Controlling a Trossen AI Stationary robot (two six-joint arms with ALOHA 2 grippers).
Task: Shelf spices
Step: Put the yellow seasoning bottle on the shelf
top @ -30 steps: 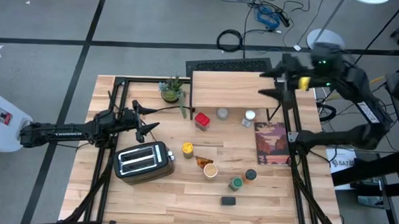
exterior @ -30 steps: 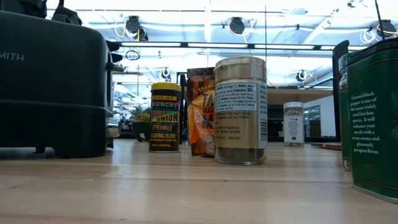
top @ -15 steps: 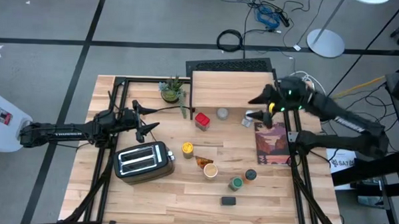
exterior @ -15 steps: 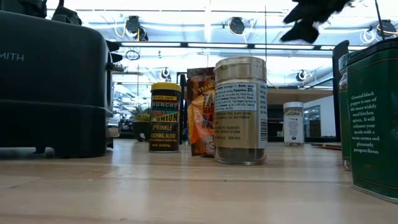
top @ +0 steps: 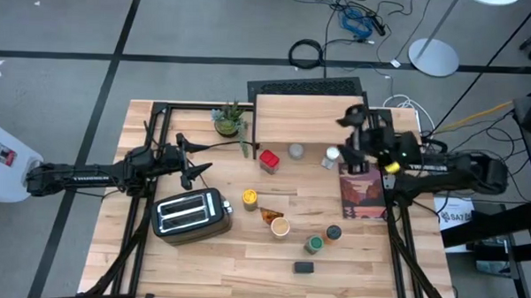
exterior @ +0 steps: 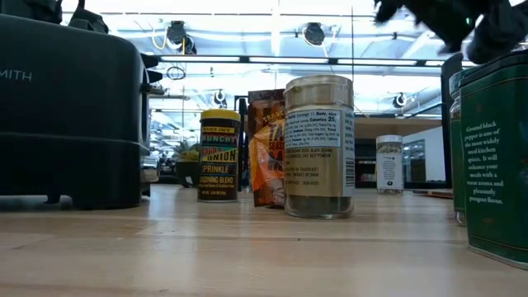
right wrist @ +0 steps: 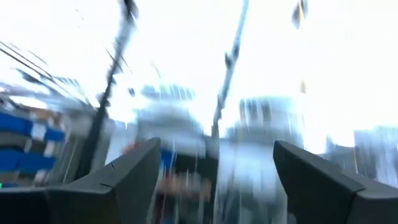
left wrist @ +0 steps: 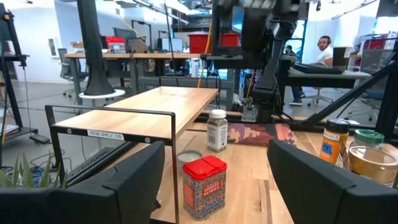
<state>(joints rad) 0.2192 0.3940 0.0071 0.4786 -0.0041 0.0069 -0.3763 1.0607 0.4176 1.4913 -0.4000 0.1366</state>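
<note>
I have the right gripper with jaws spread wide and holding nothing, positioned above the white-capped spice jar at the front edge of the shelf. The left gripper waits beside the toaster, jaws likewise wide and empty. The remaining spices, including the red tin, stand on the tabletop; none sits on the shelf top.

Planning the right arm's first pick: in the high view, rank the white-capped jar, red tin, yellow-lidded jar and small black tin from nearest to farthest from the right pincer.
1. White-capped jar, right beside the right pincer, at the shelf's front edge.
2. Red tin, farther toward the left arm's side.
3. Yellow-lidded jar, mid-table near the toaster.
4. Small black tin, at the table's near edge.
</note>
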